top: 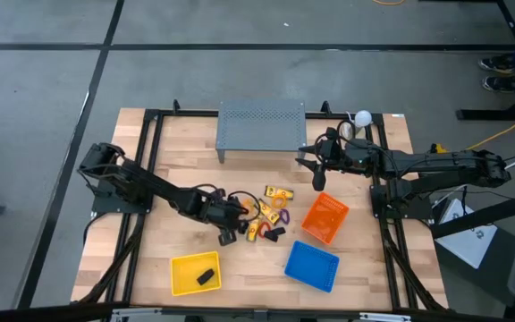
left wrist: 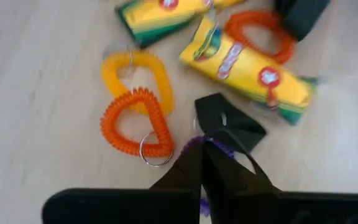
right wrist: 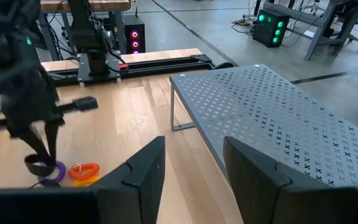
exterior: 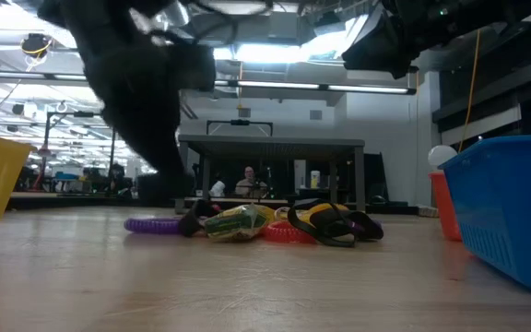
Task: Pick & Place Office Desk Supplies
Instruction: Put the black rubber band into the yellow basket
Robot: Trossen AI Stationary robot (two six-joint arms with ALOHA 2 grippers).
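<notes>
Supplies (top: 262, 215) clustered mid-table on pale wood planking; left gripper (top: 240, 208) at their edge, right gripper (top: 318, 170) raised near grey perforated shelf (top: 260, 125).
Low view: coiled purple loop (exterior: 155, 224) flat on wood.
Left wrist: fingers (left wrist: 194, 174) closed above purple loop; ribbed orange coil (left wrist: 135, 124), glossy yellow packet (left wrist: 247, 65) beside.
Right wrist: fingers (right wrist: 145, 168) parted, empty.

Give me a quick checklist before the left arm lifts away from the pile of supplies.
1. Left gripper fingers shut: ok.
2. Thin purple coiled loop caught between them: no; it lies below the tips.
3. Black clip clear of the tips: not ok, it touches.
4. Orange coiled loop clear: ok, beside.
5. Yellow plastic basket has room: ok, one dark item inside.
6. Right gripper out of the way: ok, open near the grey perforated shelf.
</notes>
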